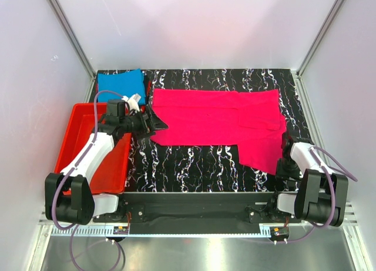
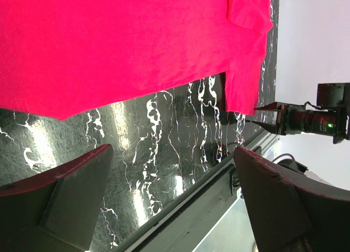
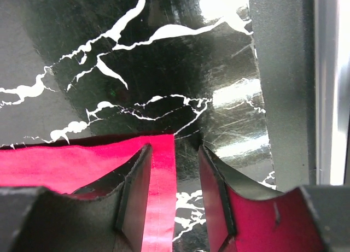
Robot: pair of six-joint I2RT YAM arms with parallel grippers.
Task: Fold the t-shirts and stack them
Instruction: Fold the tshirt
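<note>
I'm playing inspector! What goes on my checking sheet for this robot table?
Surface: glossy black marbled table.
Job's things: pink shirt partly folded mid-table; blue shirt lying compact in the far left corner.
Clutter: red tray along the left side.
Grippers: left gripper open, holding nothing, at the pink shirt's left edge; right gripper closing, astride that shirt's near right corner.
Cables: purple cables, looped, clear of the shirts.
Surroundings: white walls; nothing else seen.
</note>
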